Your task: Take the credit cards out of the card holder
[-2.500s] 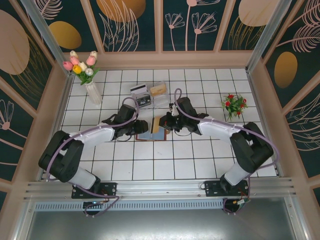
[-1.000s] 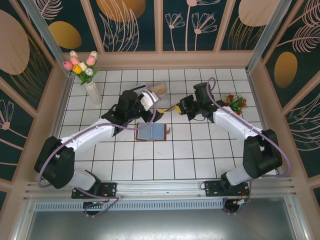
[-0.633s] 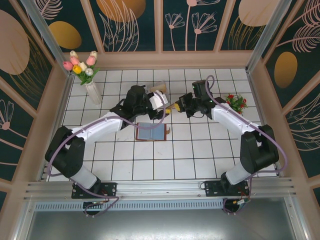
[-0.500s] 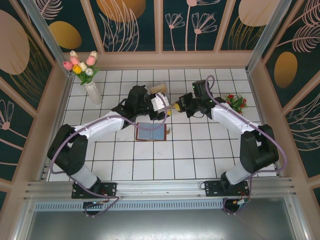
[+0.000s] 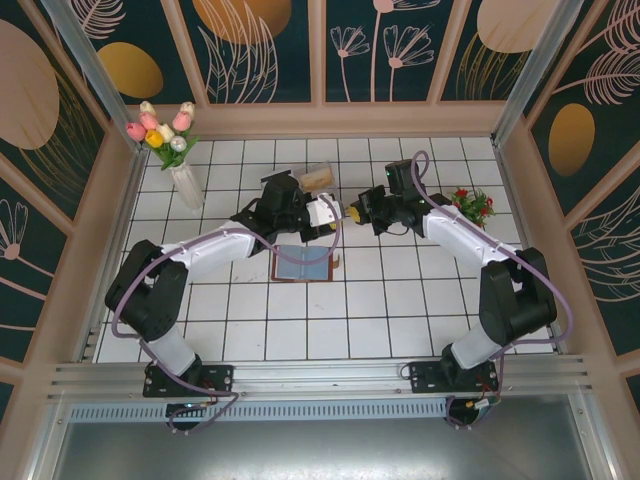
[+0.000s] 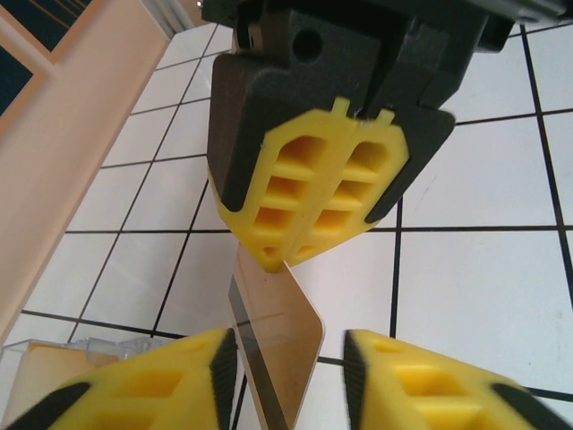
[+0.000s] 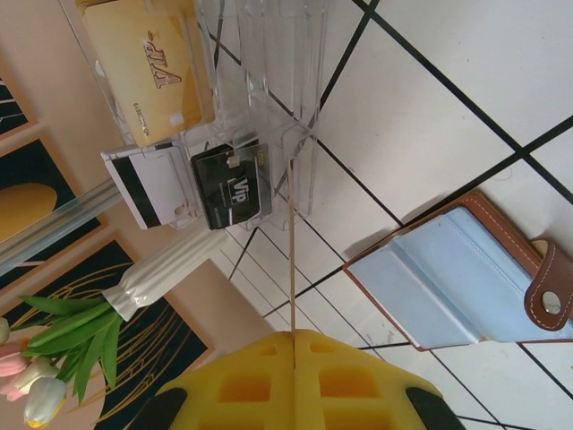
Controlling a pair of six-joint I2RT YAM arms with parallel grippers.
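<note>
One credit card, edge-on and barely a line at the right wrist, is pinched in the closed right pincer; left pincer gapes astride it. Clear tray holds a gold card, a black card, a white card. Card holder lies open on desk

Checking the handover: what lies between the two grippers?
A credit card: the right gripper pinches one end, the other reaches between the open fingers of the left gripper. The left wrist view shows it.
</note>
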